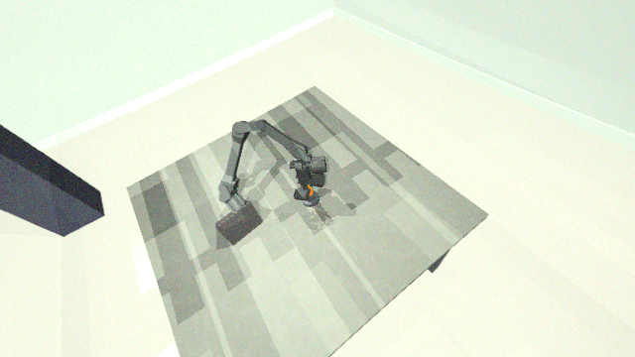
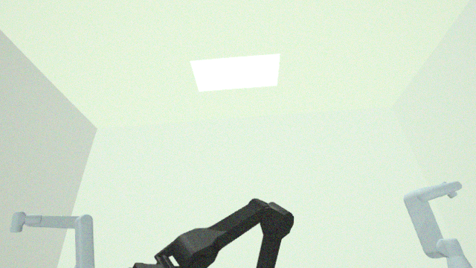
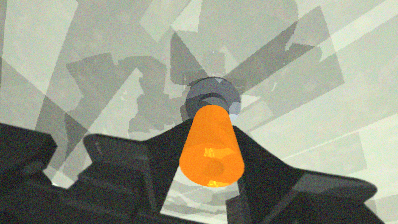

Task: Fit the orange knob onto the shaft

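Note:
My gripper point(image 3: 211, 125) point(image 1: 309, 190) is shut on the orange knob point(image 3: 211, 145) point(image 1: 310, 189), which points down and away from the wrist camera. In the wrist view the knob's far end sits right over the round grey pedestal point(image 3: 199, 95) point(image 1: 310, 201) and covers its middle. The dark D-shaped shaft is hidden behind the knob. In the top view the knob shows as a small orange sliver between the dark fingers, just above the pedestal on the table point(image 1: 308, 278). I cannot tell whether the knob touches the pedestal.
The arm's base point(image 1: 238, 223) stands at the table's left of centre, and its links point(image 2: 223, 231) arch over toward the pedestal. A dark blue block point(image 1: 45, 193) stands off the table at the far left. Two pale arm-like stands point(image 2: 78, 231) point(image 2: 428, 219) show in the exterior view.

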Tool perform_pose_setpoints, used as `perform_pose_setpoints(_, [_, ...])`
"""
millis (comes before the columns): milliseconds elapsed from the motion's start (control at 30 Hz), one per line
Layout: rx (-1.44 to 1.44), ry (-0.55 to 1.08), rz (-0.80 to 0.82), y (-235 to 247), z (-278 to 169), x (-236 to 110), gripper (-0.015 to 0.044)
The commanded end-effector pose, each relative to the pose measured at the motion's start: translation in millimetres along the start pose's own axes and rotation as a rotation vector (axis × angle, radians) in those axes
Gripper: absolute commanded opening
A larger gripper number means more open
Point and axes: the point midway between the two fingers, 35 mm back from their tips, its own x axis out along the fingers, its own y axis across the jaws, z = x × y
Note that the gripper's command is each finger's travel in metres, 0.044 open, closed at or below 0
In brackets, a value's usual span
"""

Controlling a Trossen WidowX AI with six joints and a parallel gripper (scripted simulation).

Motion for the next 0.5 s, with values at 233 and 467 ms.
perform_pose_setpoints(233, [0.175, -0.003, -0.001, 0.4, 1.8, 1.6, 0.0])
perform_pose_setpoints(467, [0.175, -0.003, -0.001, -0.3, 0.8, 2.8, 0.0])
